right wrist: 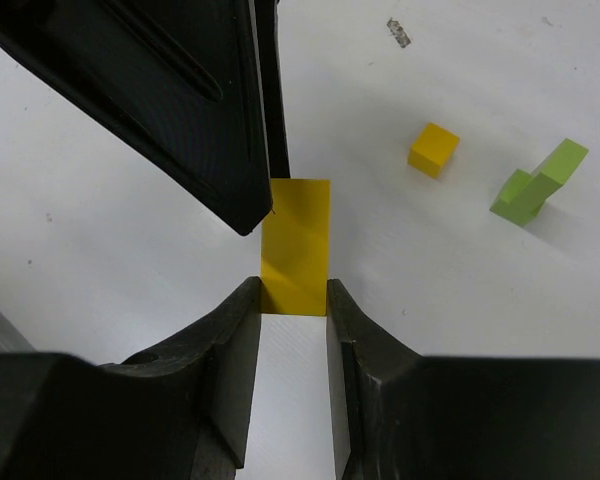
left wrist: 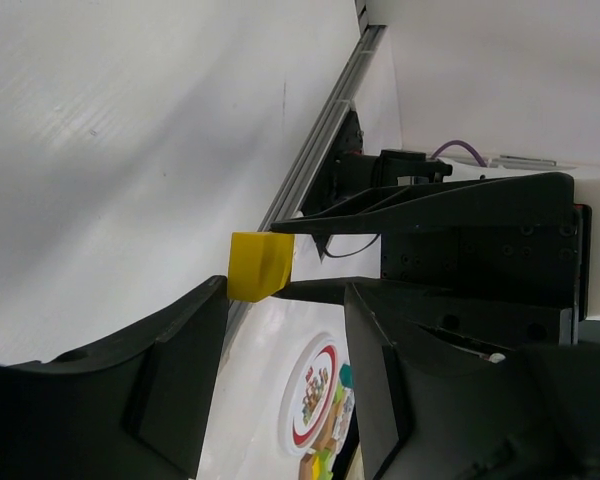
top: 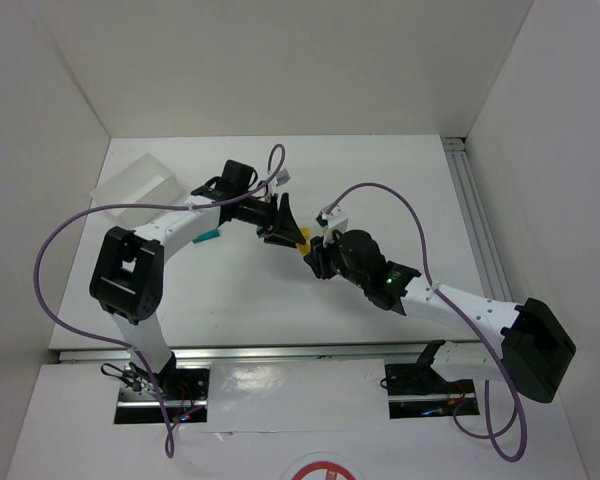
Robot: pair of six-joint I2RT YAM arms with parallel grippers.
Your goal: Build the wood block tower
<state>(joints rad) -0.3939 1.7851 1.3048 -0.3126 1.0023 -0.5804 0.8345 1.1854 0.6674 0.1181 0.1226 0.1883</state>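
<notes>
— Where can anything pass near the yellow block (right wrist: 296, 245)?
— To its right: bare worktop (right wrist: 460, 300), with the small yellow cube (right wrist: 434, 149) and green block (right wrist: 538, 183) well apart. The left end effector (top: 288, 228) crowds its upper-left corner; the right end effector (right wrist: 295, 295) clamps its near end.

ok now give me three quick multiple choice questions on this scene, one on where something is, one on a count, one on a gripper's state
1. Where is the teal piece? A on the table beside the left arm; B in the white tray; C in a gripper.
2. How many loose blocks lie on the table in the right wrist view? A none; B two; C five.
3. The right gripper is: A open and empty; B shut on the teal piece; C shut on the long yellow block.

1 A: it lies on the table by the forearm.
2 B: a small yellow cube and a light green piece.
3 C: both fingers press the block's sides.
</notes>
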